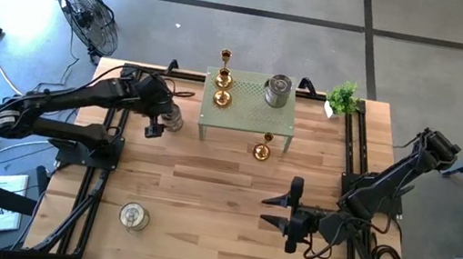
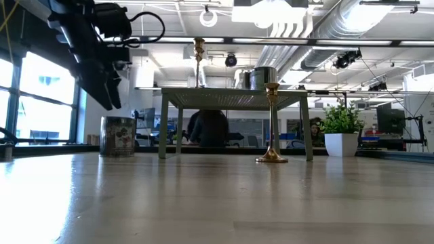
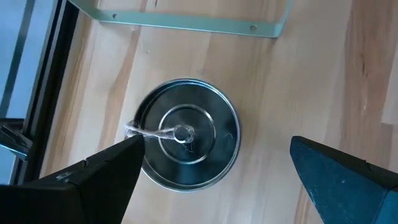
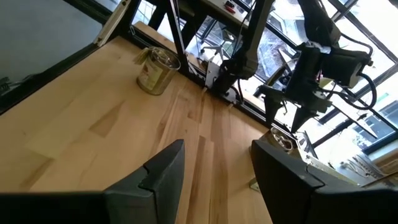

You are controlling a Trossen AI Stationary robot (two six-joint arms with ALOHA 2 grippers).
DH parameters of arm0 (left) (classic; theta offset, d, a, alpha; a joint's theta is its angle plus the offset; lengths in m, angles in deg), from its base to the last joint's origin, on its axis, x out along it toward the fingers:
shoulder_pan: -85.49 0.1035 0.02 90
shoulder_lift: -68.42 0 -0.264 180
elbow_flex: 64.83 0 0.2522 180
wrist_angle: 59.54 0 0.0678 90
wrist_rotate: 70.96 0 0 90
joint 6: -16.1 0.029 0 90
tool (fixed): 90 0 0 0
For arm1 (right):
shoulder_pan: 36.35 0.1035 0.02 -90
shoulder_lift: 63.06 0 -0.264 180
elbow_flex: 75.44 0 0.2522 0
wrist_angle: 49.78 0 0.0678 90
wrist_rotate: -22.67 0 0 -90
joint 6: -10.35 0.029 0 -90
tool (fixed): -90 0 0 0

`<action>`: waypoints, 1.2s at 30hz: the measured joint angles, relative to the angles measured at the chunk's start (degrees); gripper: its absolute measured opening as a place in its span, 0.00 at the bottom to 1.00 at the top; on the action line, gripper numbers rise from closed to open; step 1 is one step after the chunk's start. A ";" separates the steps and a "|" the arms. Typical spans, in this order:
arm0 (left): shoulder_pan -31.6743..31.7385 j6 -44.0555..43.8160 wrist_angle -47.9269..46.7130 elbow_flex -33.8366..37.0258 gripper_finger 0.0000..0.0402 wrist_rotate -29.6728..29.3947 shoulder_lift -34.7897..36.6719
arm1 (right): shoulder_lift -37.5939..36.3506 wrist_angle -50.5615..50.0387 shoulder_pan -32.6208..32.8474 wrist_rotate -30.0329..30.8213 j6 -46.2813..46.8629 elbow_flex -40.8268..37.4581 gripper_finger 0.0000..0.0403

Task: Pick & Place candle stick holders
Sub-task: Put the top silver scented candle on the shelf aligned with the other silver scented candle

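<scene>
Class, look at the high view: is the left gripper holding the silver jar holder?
No: the left gripper hovers open above the silver jar holder, which stands on the table.

Seated person [image 2: 209,129] behind the green stand [image 2: 234,98], mostly hidden

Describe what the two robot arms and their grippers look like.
Both arms are black, jointed, with black cables looping along them. The left gripper and right gripper each end in two dark, wedge-shaped fingers. No markings are legible.

Open-plan office lab: exposed ceiling ducts [image 2: 319,30], monitors [image 2: 390,122], windows [image 2: 41,102].
</scene>
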 joint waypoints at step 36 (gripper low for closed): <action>10.85 -1.13 1.81 0.00 0.98 11.56 -5.63 | 0.00 -0.09 -1.46 -2.16 0.78 0.00 0.45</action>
